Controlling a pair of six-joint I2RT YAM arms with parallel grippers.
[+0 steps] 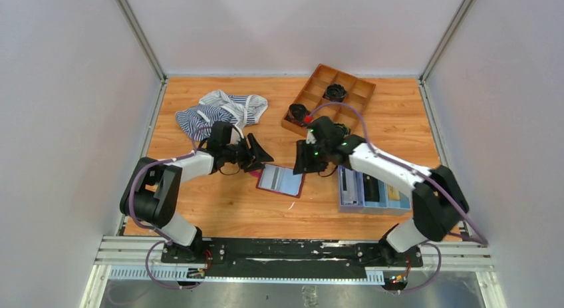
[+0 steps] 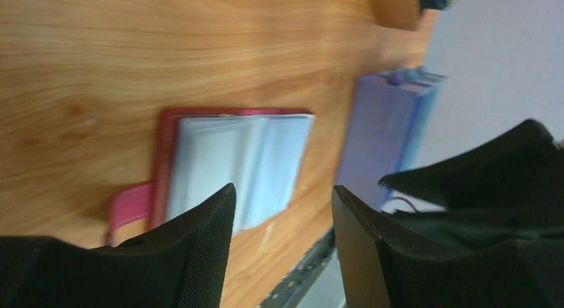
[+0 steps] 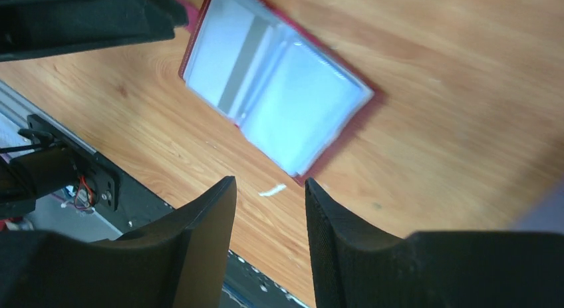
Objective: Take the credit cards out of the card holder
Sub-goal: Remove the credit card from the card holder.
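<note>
The card holder (image 1: 281,181) lies open and flat on the table, its maroon cover underneath and its pale blue-grey pockets facing up. A grey stripe shows through one pocket (image 3: 243,62). In the left wrist view the card holder (image 2: 233,161) has its pink strap tab (image 2: 130,205) sticking out. My left gripper (image 1: 264,155) hovers open at its upper left corner, with nothing between the fingers (image 2: 282,191). My right gripper (image 1: 303,165) stands open and empty (image 3: 269,185) just off the card holder's (image 3: 279,88) right edge. A dark credit card (image 1: 372,188) and a tan one (image 1: 394,192) lie in the light-blue tray.
The light-blue tray (image 1: 350,205) sits right of the card holder, under my right arm. A wooden divided tray (image 1: 352,112) with black coils (image 1: 334,92) stands at the back right. A striped cloth (image 1: 219,112) lies at the back left. Grey walls close in both sides.
</note>
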